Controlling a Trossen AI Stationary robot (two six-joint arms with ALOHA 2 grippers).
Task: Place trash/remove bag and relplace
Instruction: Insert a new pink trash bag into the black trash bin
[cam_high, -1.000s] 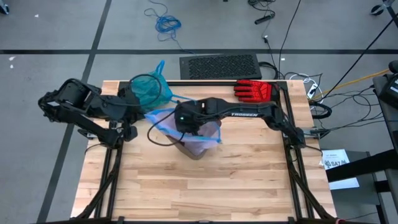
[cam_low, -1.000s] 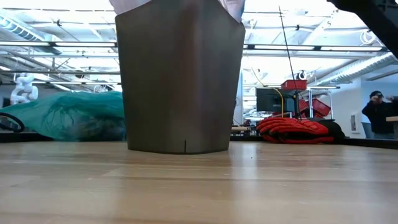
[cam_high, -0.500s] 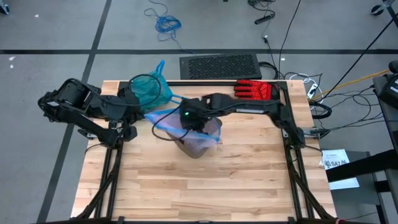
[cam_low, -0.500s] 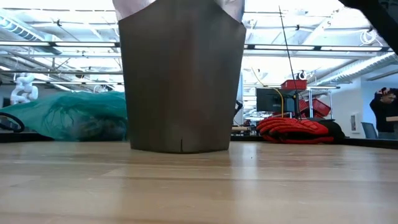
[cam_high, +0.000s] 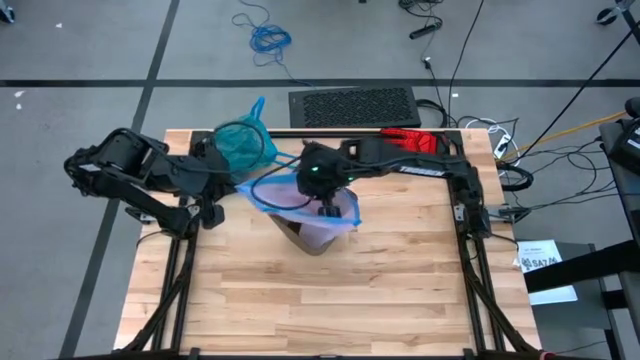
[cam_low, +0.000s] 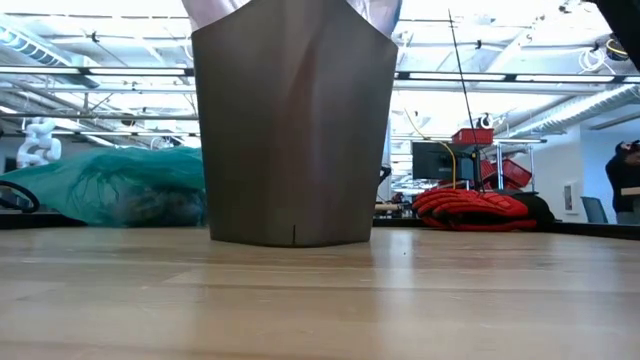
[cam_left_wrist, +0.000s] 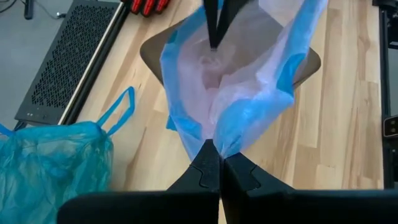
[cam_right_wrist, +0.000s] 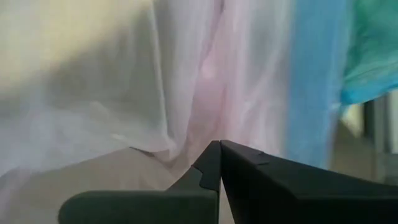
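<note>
Pink-lilac bag (cam_left_wrist: 249, 93), flimsy and slippery, best pinched at its blue hem: left gripper jaws clenched on it over the bin (cam_low: 290, 130), right gripper shut on nothing inside its mouth.

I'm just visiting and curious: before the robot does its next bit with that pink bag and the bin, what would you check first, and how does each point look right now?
1. Left gripper shut on the pink bag's blue edge: ok.
2. Right gripper shut on the pink bag's film, down inside its mouth: not ok, it is shut on nothing.
3. Bin upright on the table: ok.
4. Pink bag's rim folded over the bin's rim all round: not ok, one side is pulled off toward the left gripper.
5. Teal bag out of the bin, lying apart at the table's back: ok.
6. Bin empty under the pink bag: cannot tell.
</note>
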